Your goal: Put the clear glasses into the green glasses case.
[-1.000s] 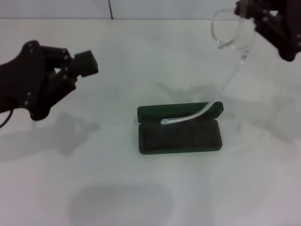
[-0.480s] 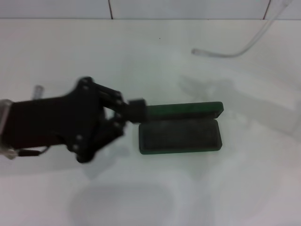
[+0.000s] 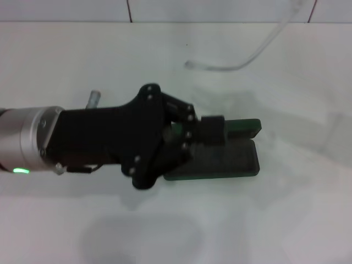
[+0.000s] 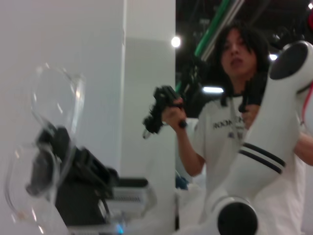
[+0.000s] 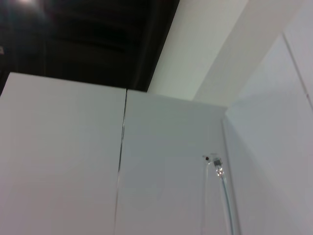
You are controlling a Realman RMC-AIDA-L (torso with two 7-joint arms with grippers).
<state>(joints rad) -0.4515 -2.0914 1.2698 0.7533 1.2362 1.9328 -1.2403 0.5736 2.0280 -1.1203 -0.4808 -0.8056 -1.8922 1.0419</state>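
Observation:
The green glasses case [image 3: 242, 160] lies open on the white table, its lid [image 3: 246, 127] standing at the far side. My left gripper [image 3: 212, 132] hovers over the case's left half with its fingers together and nothing between them, and it hides that part of the case. The clear glasses [image 3: 248, 59] are in the air beyond the case; in the head view only one thin curved arm shows. In the left wrist view both clear lenses [image 4: 56, 98] frame my right gripper [image 4: 46, 156], which is shut on them. A clear arm [image 5: 226, 196] also shows in the right wrist view.
The white table [image 3: 82, 66] meets a tiled wall at the back. My left arm's silver cuff [image 3: 33, 137] lies across the table's left side. A person [image 4: 234, 122] holding a hand controller and a white robot arm [image 4: 264, 147] stand farther off.
My left arm has swept right, from the table's left side to above the case. The glasses have risen, so the arm tip that hung over the case now hangs above and behind it.

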